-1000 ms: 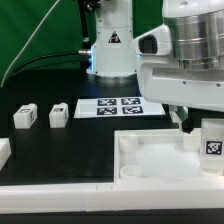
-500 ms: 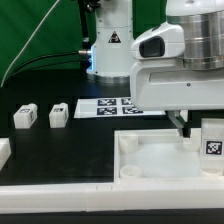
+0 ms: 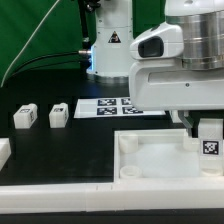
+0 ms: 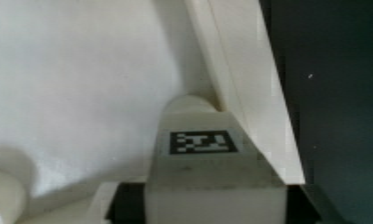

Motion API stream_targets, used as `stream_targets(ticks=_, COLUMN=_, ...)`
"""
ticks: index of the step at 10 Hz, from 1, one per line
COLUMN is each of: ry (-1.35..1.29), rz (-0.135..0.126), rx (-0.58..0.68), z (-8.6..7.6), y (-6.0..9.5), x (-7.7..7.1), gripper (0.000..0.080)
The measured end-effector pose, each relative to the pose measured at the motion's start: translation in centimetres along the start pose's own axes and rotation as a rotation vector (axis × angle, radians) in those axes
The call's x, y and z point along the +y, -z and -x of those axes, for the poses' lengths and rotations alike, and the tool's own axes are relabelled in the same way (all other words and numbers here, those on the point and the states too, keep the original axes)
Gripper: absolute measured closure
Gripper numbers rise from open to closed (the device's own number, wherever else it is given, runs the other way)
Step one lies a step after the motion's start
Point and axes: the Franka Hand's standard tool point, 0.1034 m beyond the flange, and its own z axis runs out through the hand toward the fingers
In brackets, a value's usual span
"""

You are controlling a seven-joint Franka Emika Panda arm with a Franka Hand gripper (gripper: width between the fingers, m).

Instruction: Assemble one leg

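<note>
My gripper (image 3: 209, 128) is shut on a leg (image 3: 210, 146), a small white block with a black-and-white tag, and holds it upright over the near right corner of the large white square panel (image 3: 160, 160). In the wrist view the leg (image 4: 208, 150) fills the space between my dark fingers (image 4: 133, 203) and points at the panel's raised rim (image 4: 236, 60) near a corner. Two more legs (image 3: 25, 116) (image 3: 58, 114) lie on the black table at the exterior view's left.
The marker board (image 3: 110, 106) lies behind the panel, in front of the arm's base (image 3: 110, 55). A white part (image 3: 4, 152) sits at the exterior view's left edge. A white strip runs along the table's front.
My gripper has closed on the leg over the panel's corner. Nothing else has moved.
</note>
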Motion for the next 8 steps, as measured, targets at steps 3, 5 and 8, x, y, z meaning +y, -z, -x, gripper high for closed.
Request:
stream_targets(ticks=3, ry=-0.100, rz=-0.006, rx=-0.002, z=-0.01, y=0.00, x=0.00, gripper=0.0507)
stream_targets(ticks=5, ry=-0.344, rz=-0.017, rx=-0.002, z=-0.02, y=-0.06, x=0.00, gripper=0.0507)
stream_targets(ticks=8, ry=-0.638, rz=-0.019, rx=-0.006, z=0.03, y=-0.07, x=-0.10, gripper=0.0506)
